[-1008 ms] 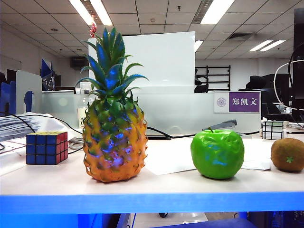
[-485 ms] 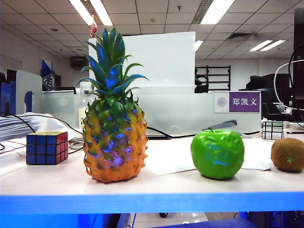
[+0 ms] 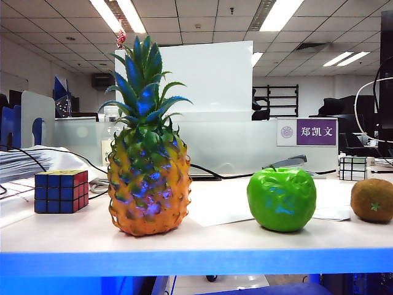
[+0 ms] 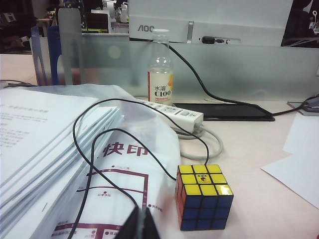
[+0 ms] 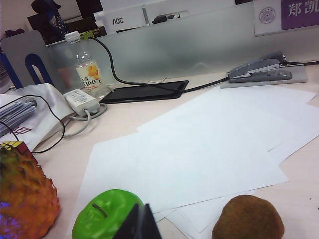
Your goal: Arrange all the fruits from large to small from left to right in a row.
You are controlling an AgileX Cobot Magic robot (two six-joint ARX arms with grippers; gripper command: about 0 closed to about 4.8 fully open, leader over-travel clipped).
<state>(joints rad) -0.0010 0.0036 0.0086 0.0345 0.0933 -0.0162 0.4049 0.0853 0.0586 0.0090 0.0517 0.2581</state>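
Observation:
On the table the fruits stand in a row: a tall orange-yellow pineapple (image 3: 147,184) with a green crown at the left, a glossy green apple (image 3: 281,199) right of the middle, a small brown kiwi (image 3: 372,200) at the far right. The right wrist view shows the pineapple (image 5: 25,199), apple (image 5: 102,216) and kiwi (image 5: 247,217) close below the camera. My right gripper (image 5: 140,223) is shut and empty, its tips above the apple's near side. My left gripper (image 4: 141,224) is shut and empty, hanging over a printed plastic bag. Neither gripper shows in the exterior view.
A Rubik's cube (image 3: 60,191) sits left of the pineapple, also in the left wrist view as the cube (image 4: 203,196). A paper stack (image 4: 45,149), black cables, a power strip (image 4: 174,110), a drink bottle (image 4: 160,82), loose white sheets (image 5: 199,149), a stapler (image 5: 261,69) and a small black-and-white cube (image 3: 352,168) lie around.

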